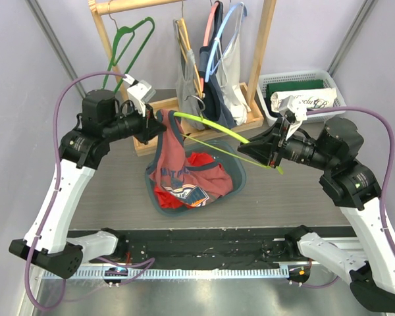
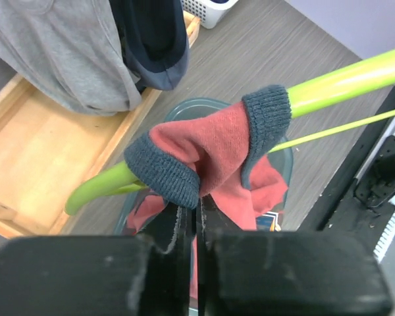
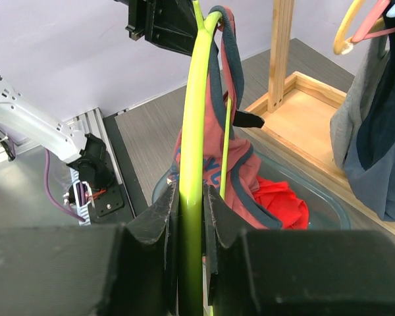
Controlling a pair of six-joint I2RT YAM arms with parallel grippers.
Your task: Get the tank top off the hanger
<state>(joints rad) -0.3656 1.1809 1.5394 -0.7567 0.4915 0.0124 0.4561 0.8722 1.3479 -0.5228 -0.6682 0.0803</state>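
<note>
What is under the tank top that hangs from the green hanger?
A teal bin sits under the tank top, with red clothing in it. The top's hem drapes into the bin, hiding its floor and whatever lies beneath.

This is a robotics lab cell. Plain lilac walls (image 1: pixel 26 99) and metal posts (image 1: pixel 52 39) enclose a grey worktop (image 1: pixel 118 197). A wooden clothes rack (image 1: pixel 266 39) stands at its far edge.

Over the desk (image 1: pixel 105 191), my right jaws are gripping a lime-green hanger (image 1: pixel 210 124) while my left jaws are pinching the strap of a red, blue-trimmed tank top (image 1: pixel 179 161) at the hanger's other end; the garment is draping down into a teal bin (image 1: pixel 238 168).
</note>
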